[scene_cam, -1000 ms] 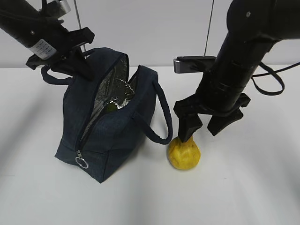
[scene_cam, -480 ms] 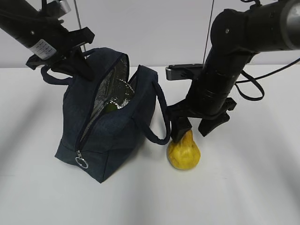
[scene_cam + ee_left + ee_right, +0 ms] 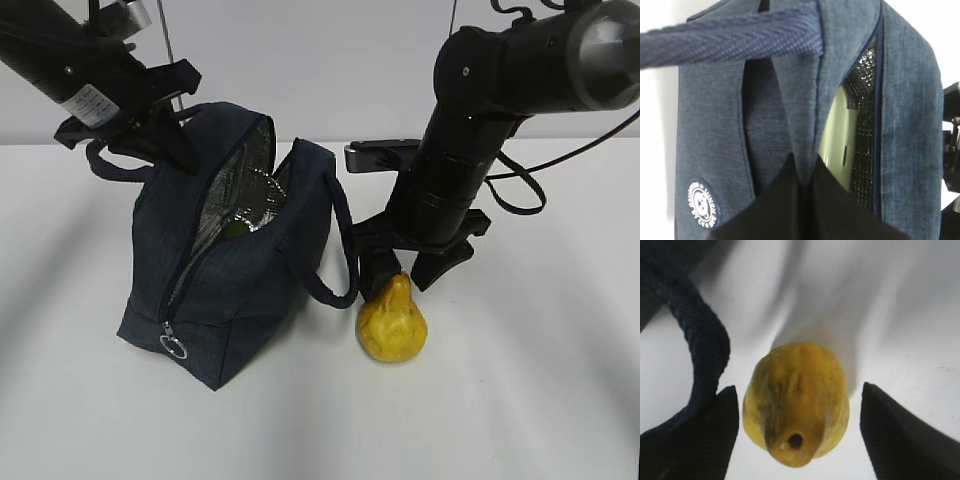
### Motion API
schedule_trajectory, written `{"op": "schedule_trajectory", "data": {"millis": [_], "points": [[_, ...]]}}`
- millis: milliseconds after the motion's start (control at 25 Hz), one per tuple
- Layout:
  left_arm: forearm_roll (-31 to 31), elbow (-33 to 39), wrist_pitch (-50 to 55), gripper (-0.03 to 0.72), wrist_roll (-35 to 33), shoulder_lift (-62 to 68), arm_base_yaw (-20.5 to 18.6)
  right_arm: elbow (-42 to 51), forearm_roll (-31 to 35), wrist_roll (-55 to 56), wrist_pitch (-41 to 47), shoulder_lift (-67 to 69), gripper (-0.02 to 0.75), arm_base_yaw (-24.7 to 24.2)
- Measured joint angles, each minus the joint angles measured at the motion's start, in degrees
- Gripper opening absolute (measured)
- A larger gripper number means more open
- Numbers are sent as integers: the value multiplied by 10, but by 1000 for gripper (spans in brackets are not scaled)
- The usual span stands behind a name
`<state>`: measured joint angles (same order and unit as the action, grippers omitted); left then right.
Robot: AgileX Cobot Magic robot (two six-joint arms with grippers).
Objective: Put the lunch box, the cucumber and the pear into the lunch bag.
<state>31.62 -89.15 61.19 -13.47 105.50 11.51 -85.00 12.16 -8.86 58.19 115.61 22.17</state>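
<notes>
Yellow, one pear stands between the open right hand; the left hand pinches one lunch bag.

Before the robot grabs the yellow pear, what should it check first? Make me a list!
1. Pear stands upright on the table, outside the bag: ok.
2. Right gripper open, one finger on each side of the pear: ok.
3. Fingers clear of the pear, gaps both sides: ok.
4. Bag handle lies outside the near finger, not between the fingers: ok.
5. Lunch bag mouth unzipped, foil lining showing: ok.
6. Left gripper shut on the bag's fabric, holding it up: ok.
</notes>
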Motion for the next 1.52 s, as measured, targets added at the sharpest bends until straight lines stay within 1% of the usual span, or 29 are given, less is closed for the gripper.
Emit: {"op": "schedule_trajectory", "data": {"millis": [240, 360, 560, 680, 880, 1040, 1120, 1200, 1360, 1440, 1520], "points": [[0, 0, 0, 0, 0, 0, 0, 0, 4, 0, 0, 0, 354, 0], [0, 0, 0, 0, 0, 0, 0, 0, 5, 0, 5, 0, 307, 0], [0, 0, 1, 0, 0, 0, 0, -1, 5, 0, 13, 0, 278, 0], [0, 0, 1, 0, 0, 0, 0, -13, -9, 0, 41, 0, 275, 0], [0, 0, 2, 0, 0, 0, 0, -78, -65, 6, 104, 0, 272, 0], [0, 0, 5, 0, 0, 0, 0, -150, -81, 18, 115, -5, 272, 0], [0, 0, 5, 0, 0, 0, 0, -186, -63, 19, 119, -13, 272, 0], [0, 0, 5, 0, 0, 0, 0, -227, -29, 19, 121, -18, 272, 0], [-4, 0, 5, 0, 0, 0, 0, -287, 75, 3, 126, -26, 272, 0], [-4, 0, 6, 0, 0, 0, 0, -298, 134, -16, 126, -27, 271, 0], [-4, 0, 6, 0, 0, 0, 0, -300, 171, -36, 130, -27, 271, 1]]}}
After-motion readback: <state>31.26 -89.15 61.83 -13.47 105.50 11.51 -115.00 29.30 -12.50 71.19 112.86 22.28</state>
